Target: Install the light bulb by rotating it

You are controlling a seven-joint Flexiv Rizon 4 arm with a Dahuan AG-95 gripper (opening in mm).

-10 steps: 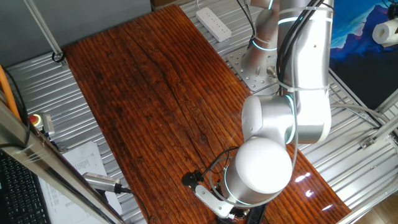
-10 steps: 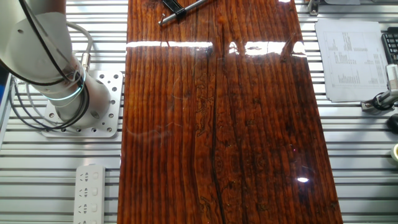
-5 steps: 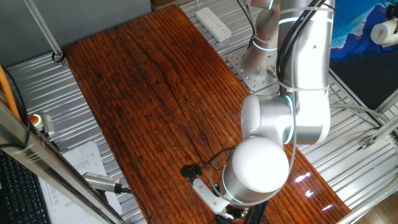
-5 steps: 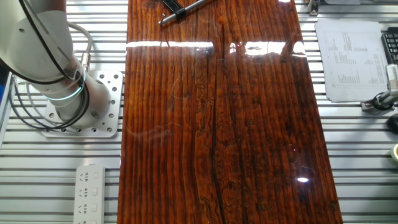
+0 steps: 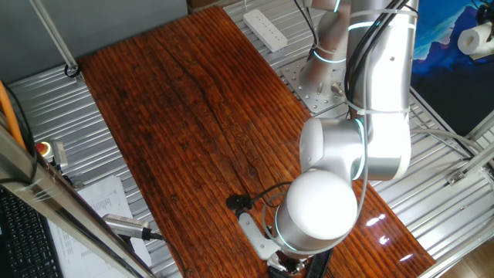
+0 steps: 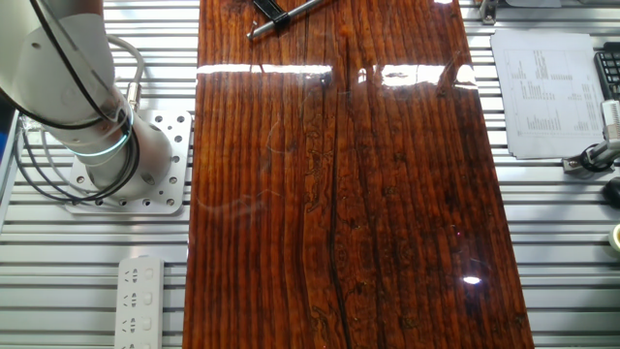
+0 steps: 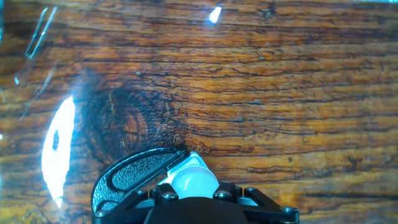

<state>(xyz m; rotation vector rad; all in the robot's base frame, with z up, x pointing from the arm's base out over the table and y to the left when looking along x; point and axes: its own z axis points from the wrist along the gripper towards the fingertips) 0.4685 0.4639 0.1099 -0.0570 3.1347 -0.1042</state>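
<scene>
From my screen, the hand view showed the light bulb (image 7: 194,180) low in the picture, right at the bottom edge. Its white round top sat between black parts of the gripper (image 7: 198,200), with a curved black rough piece (image 7: 134,175) touching it on the left. I could not tell if the fingers were squeezing the bulb or only near it, because most of the hand was cut off below. Under it lay the shiny wooden table (image 7: 261,93), with a dark knot in the grain just above the bulb and a bright light spot on the left.

In one fixed view, the big silver arm (image 5: 363,139) bent down over the near end of the table (image 5: 177,116). Its round white cap (image 5: 320,207) hid the hand and the bulb. A black cable plug (image 5: 238,203) stuck out beside it.

In the other fixed view, I saw the arm's base (image 6: 107,155), a white power strip (image 6: 139,301) and a sheet of paper (image 6: 547,92).
</scene>
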